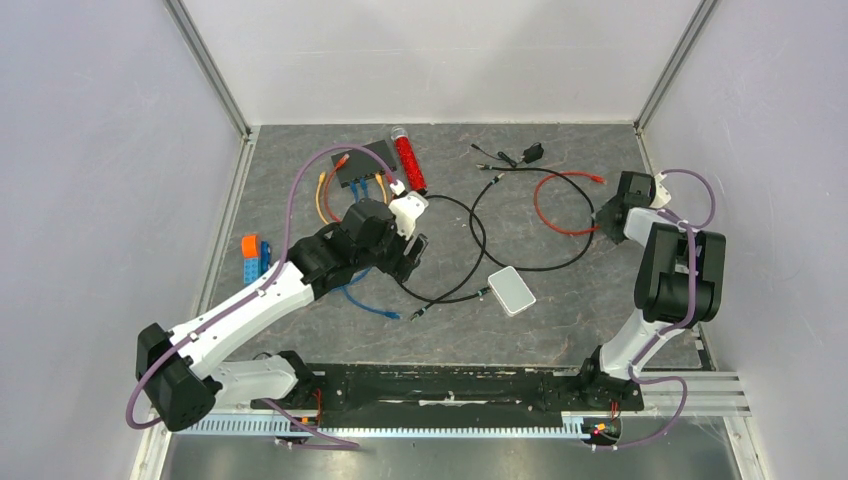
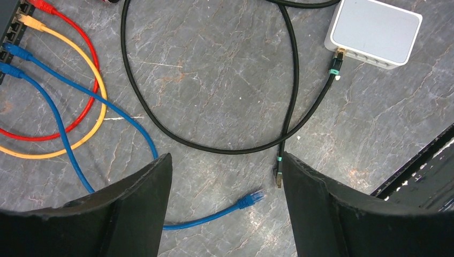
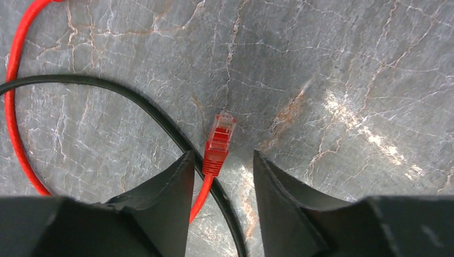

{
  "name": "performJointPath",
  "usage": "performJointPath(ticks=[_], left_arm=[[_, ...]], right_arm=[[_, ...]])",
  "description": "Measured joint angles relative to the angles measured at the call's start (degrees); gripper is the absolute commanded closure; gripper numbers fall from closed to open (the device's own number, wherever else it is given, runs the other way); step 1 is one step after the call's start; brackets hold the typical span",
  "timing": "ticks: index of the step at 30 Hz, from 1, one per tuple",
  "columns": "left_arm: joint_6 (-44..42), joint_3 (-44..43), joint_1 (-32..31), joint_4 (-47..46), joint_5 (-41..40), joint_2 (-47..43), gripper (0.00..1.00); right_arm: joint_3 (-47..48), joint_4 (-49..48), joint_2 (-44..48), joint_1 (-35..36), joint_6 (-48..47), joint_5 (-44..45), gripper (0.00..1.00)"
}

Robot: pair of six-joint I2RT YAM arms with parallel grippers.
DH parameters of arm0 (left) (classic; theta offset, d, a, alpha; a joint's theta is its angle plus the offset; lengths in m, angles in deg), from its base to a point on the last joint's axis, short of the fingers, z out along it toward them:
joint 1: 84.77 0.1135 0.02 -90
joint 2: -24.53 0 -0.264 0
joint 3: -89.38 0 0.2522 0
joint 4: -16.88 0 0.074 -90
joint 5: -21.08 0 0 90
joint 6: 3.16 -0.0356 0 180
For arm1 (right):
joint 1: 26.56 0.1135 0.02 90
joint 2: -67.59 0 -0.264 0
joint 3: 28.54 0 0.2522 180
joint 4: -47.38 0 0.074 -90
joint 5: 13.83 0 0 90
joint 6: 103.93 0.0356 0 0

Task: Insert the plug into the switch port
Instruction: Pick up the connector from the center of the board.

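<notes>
The flat black switch point(image 1: 368, 158) lies at the back left, and its edge shows in the left wrist view's top-left corner point(image 2: 7, 32). Red, yellow and two blue cables are plugged into its row of ports. A loose blue plug point(image 2: 256, 197) lies on the table below my left gripper point(image 2: 226, 160), which is wide open and holds nothing. A black cable's plug point(image 2: 279, 179) lies beside its right finger. My right gripper point(image 3: 222, 155) is low over a loose red plug point(image 3: 219, 140). Its jaws stand partly open, with the plug close to the left finger point(image 3: 174, 182).
A white rounded box point(image 1: 512, 290) with a black cable plugged in sits mid-table. A red tube point(image 1: 408, 160) lies beside the switch. Orange and blue pieces point(image 1: 252, 256) lie at the left. Black cable loops point(image 1: 480, 235) and a small black adapter point(image 1: 532, 153) lie at the back.
</notes>
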State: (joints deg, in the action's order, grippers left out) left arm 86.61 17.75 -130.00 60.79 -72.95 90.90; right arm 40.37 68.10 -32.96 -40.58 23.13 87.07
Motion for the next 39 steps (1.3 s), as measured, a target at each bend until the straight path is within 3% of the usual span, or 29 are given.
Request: performJointPath(ticks=[3,7,9,17,28,34,39], left_arm=[[-0.3,0.4,0.0,0.1,0.1,0.0,0.23],[-0.3,0.6,0.0,0.0,0.0,0.0,0.23],[-0.3,0.7,0.0,0.0,0.1,0.0,0.24],[-0.3,1.3,0.0,0.0,0.0,-1.7,0.24],[-0.3,1.4,0.0,0.0,-1.6,-3.7,0.24],[-0.3,2.0,0.0,0.0,-1.8,-3.7,0.24],[-0.3,2.0,0.0,0.0,-1.8,-3.6,0.25]], right_arm=[[-0.2,-1.4,-0.4,-0.3,0.6,0.0,0.70],[-0.7,-3.2,-0.5,-0.8,1.1,0.0,0.94],[-0.8,-3.8,-0.5,-1.0,1.3,-0.1,1.00],[4.2,-1.4,6.3,-1.6,-0.3,-0.1,1.00],[29.2,6.5,16.1,-0.6,-14.1,3.3,1.00],[30.8,11.0,17.8,0.0,-22.2,-5.2,1.00],[30.8,14.1,17.4,0.0,-28.1,-21.5,1.00]])
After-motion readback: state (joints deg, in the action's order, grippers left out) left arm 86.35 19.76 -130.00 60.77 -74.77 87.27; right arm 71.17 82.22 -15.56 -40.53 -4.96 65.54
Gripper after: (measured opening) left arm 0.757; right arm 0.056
